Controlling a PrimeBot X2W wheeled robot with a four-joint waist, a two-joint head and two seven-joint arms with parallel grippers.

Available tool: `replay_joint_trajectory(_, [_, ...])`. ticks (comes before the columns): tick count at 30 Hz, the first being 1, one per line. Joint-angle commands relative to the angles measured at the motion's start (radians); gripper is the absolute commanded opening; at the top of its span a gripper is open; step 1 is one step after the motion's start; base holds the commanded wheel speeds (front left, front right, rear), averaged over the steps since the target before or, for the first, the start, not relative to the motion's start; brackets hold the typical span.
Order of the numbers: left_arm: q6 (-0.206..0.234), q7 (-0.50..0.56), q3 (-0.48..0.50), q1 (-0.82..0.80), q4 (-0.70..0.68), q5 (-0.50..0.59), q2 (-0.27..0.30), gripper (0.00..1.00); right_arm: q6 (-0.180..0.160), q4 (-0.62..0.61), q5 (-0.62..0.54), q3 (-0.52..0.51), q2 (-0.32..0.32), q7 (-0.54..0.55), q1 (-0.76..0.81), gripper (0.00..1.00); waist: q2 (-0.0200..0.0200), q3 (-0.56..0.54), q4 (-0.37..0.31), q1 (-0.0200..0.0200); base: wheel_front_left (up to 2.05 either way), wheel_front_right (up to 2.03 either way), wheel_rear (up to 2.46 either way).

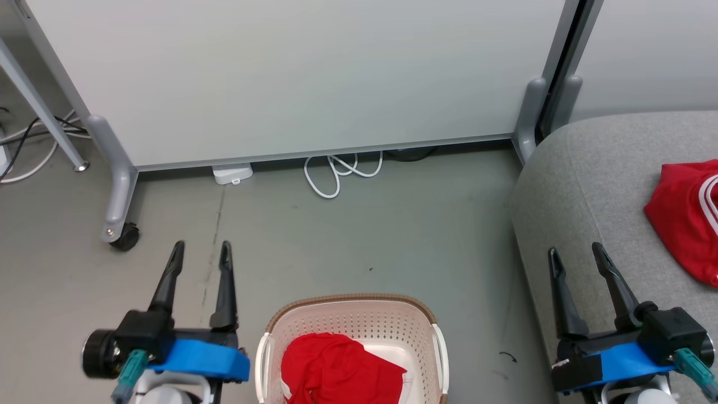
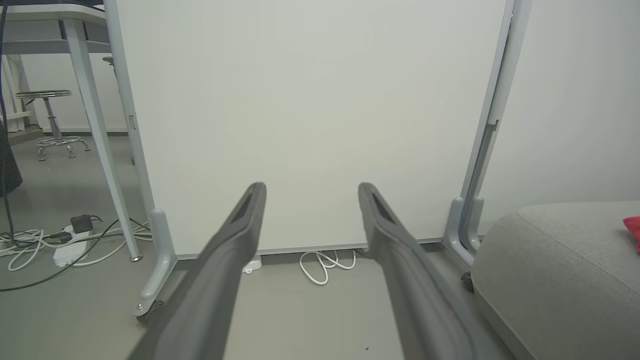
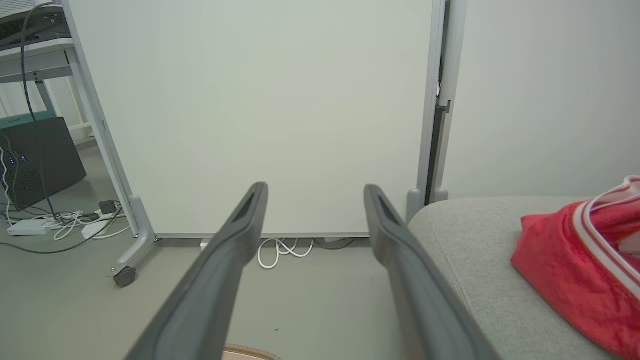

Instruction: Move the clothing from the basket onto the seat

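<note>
Cream basket [image 1: 359,324]: plastic, with many small holes in its walls, a brown band round the rim and white handles. It sits on the floor [image 1: 392,235] between the two arms.
Inside the basket: one crumpled red cloth [image 1: 331,365], soft and lying in a heap. A bit of white shows beside it.
Seat [image 1: 583,185]: big, light grey and covered in cloth, with round edges. It stands to the right of the basket, not touching it.
On the seat: a striped red cloth [image 1: 681,219], soft, with white stripes, well apart from the basket.
Left gripper [image 1: 202,247]: two long dark fingers spread wide. It holds nothing and touches nothing, over the floor left of the basket.
Right gripper [image 1: 574,248]: fingers spread wide too, with nothing between them. It is over the near edge of the seat, near the striped red cloth but apart from it.
Floor: smooth and grey.
Behind: a flat white board [image 1: 308,73] on grey legs, with a looped white cord [image 1: 336,171] on the floor under it.
</note>
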Motion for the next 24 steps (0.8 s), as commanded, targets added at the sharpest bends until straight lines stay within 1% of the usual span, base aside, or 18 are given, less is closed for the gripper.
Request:
replay_joint_trajectory(1, [-0.005, -0.003, -0.012, -0.029, 0.012, 0.013, 0.003, 1.00, 0.000, -0.003, -0.001, 0.000, 0.002, 0.000, -0.009, 1.00, -0.0001, 0.007, -0.001, 0.0000, 0.00, 0.00, 0.00])
replay_joint_trajectory(6, [-0.019, -0.003, -0.069, -0.121, 0.095, 0.026, 0.029, 1.00, 0.000, -0.014, -0.008, 0.007, 0.002, 0.000, -0.040, 1.00, -0.0001, 0.044, -0.011, 0.0000, 0.00, 0.00, 0.00])
replay_joint_trajectory(11, [-0.026, -0.003, -0.155, -0.233, 0.208, 0.022, 0.067, 1.00, 0.000, -0.028, -0.011, 0.018, 0.001, 0.000, -0.087, 1.00, -0.0001, 0.115, -0.038, 0.0000, 0.00, 0.00, 0.00])
replay_joint_trajectory(21, [-0.025, -0.003, -0.438, -0.469, 0.483, -0.046, 0.138, 1.00, 0.000, -0.055, -0.024, 0.035, 0.001, 0.000, -0.217, 1.00, -0.0001, 0.307, -0.104, 0.0000, 0.00, 0.00, 0.00])
replay_joint_trajectory(24, [-0.025, -0.003, -0.526, -0.530, 0.561, -0.064, 0.142, 1.00, 0.000, -0.066, -0.025, 0.043, 0.001, 0.000, -0.258, 1.00, -0.0001, 0.367, -0.123, 0.0000, 0.00, 0.00, 0.00])
